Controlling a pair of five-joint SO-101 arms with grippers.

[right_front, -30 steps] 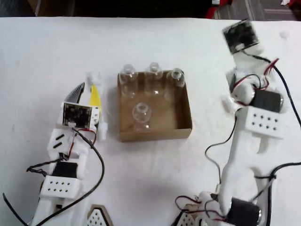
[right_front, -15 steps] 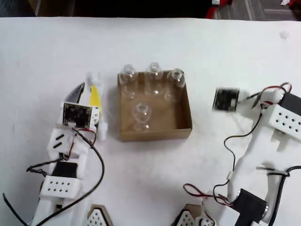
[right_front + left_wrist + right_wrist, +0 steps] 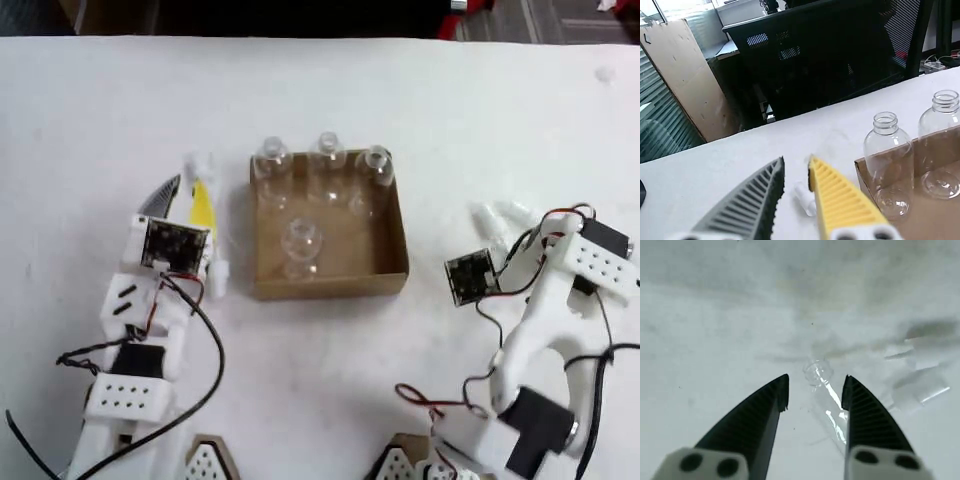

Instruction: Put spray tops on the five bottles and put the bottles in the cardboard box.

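The cardboard box (image 3: pixel 385 262) sits mid-table with clear, capless bottles in it: three along its far side (image 3: pixel 327 160) and one nearer the middle (image 3: pixel 300 240). A further clear bottle (image 3: pixel 826 396) lies on its side on the table, between the black fingers of my open right gripper (image 3: pixel 815 382). White spray tops (image 3: pixel 500 212) (image 3: pixel 920 385) lie just beside it. Left of the box, my left gripper (image 3: pixel 185 198) (image 3: pixel 796 167) stands open, its grey and yellow fingers pointing at a white spray top (image 3: pixel 805 200) (image 3: pixel 198 165) on the table.
Another small white part (image 3: pixel 218 270) lies by the left arm's wrist, close to the box's left wall. The right arm's wrist camera (image 3: pixel 470 277) hangs right of the box. White table stretches behind the box to a dark edge.
The right arm swung from the far right of the table toward the near side and lowered over the lying bottle. The left arm barely shifted.
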